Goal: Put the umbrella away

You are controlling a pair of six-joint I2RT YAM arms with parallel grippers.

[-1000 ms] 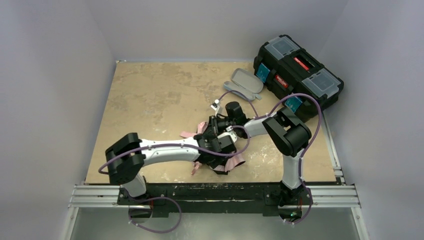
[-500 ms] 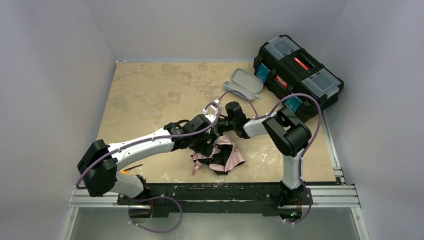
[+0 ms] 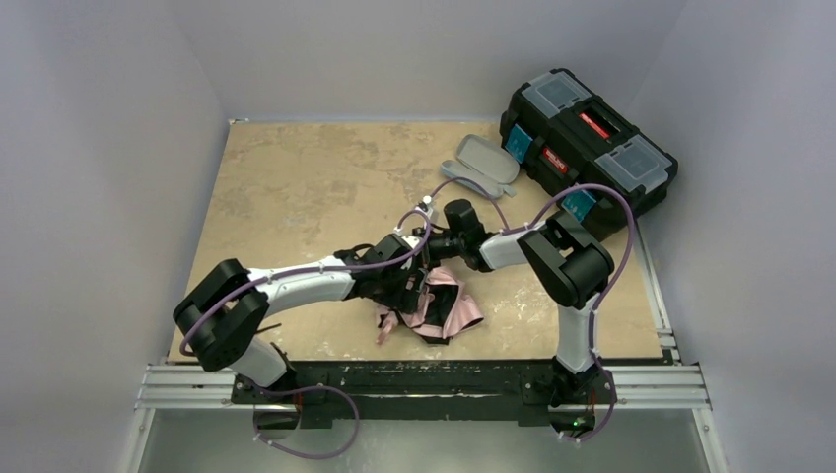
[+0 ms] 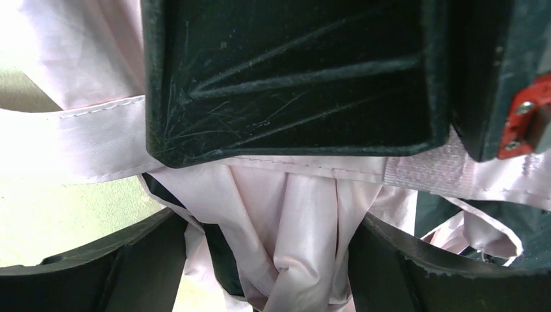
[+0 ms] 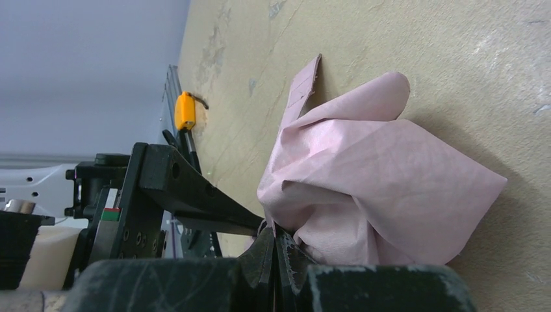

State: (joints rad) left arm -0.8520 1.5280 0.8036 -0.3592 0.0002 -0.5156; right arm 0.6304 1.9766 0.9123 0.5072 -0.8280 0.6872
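The worn tan wooden bench point(image 3: 296, 177) is carrying everything, and a black plastic toolbox point(image 3: 590, 138) is sitting shut well beyond the right claw point(image 5: 276, 250). The pale pink folding umbrella point(image 3: 449, 310), black lining showing, is lying crumpled right under both claws, its canopy loose and unwrapped. A grey oval hard case point(image 3: 483, 161) is lying just beyond them, looking open. The right claw is clenching on a fold of pink fabric. The left claw point(image 4: 269, 260) is gaping wide, released, with bunched canopy between its fingers. I reckon the gathering is only beginning, with rolling, strapping and casing all left.
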